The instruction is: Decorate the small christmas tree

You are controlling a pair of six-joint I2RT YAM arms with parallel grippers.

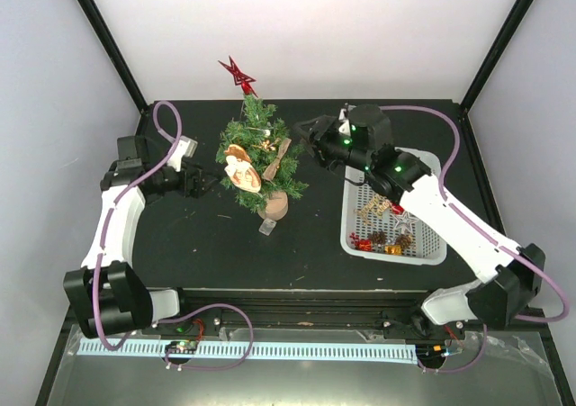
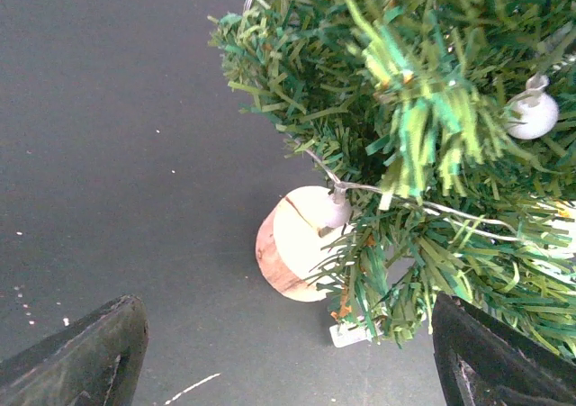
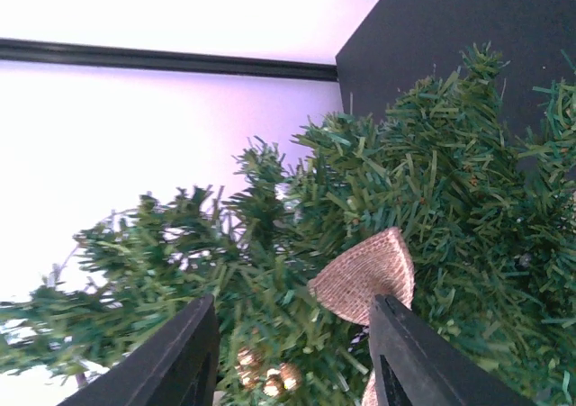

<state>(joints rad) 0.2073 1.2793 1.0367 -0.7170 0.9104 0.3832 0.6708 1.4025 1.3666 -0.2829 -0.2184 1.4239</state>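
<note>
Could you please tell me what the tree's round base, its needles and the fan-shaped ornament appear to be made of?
The base looks like bare wood: pale cut face with a crack, brown bark-like rim. The needles seem plastic: flat, frayed green strips. The fan-shaped ornament looks like burlap: coarse tan weave, matte.

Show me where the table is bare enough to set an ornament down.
Bare table stretches in front of the small christmas tree, across to the white basket. A narrower gap lies between tree and basket. Crowded: left tool and right tool flank the tree.
</note>
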